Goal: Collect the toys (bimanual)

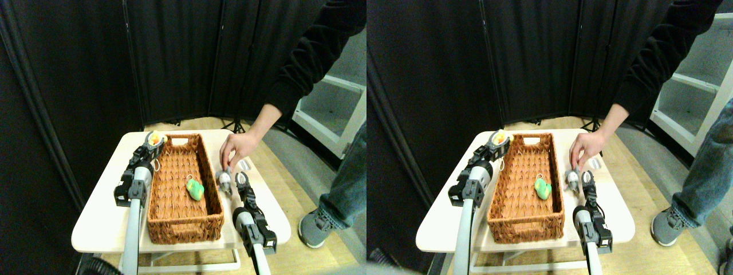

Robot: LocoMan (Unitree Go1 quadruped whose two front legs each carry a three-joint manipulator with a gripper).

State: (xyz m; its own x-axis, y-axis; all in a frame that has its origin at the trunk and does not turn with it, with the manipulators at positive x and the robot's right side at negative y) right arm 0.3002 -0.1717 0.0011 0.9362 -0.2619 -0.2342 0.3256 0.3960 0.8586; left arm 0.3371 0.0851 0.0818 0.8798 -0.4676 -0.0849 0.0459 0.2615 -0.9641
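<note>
I see my left claw [153,141] pinching a yellow-orange toy [154,137] at the far left corner of the wicker basket [172,220]; a green toy [195,189] already lies inside. On the counter [103,223], just right of the basket, a grey toy [225,180] sits under a person's hand [237,148] — my right claw [241,181] is beside it, and I cannot tell whether it is spread or pressed together. The risk: closing now could nip fingers; releasing left too early drops the toy outside the rim.

long brown woven wicker basket [184,189]: rough, matt | pale smooth tabletop [103,220]: slight sheen | small soft green plush toy [195,188]: matt cloth | black curtain backdrop [172,57]: matt fabric
</note>
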